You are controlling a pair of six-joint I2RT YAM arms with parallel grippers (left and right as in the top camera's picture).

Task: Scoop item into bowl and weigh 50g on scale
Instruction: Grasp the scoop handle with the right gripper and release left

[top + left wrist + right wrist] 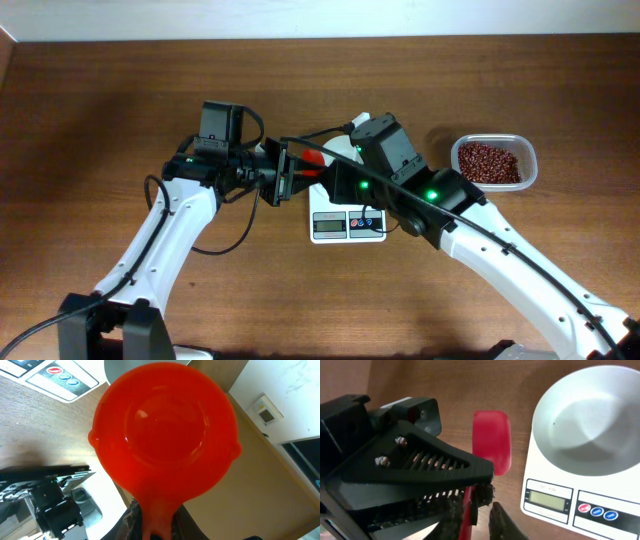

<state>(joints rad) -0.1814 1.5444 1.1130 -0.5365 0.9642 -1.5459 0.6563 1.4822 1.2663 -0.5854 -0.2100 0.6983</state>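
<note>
Left claw point(156, 521) clamps the red scoop point(165, 435) by its handle beside the scale point(567, 489).
Right claw point(477, 515) flanks that handle, grip unclear: probably a handover, with the bowl point(590, 425) on the scale empty.

beans point(489, 161): small, dark reddish-brown ovals, heaped in a clear tub point(527, 160) at the far right.
bowl point(590, 420): round, white, thin-rimmed, empty, upright on the scale.
scale point(345, 225): white rectangle at centre, with a grey display and red and blue buttons along its near edge.
</note>
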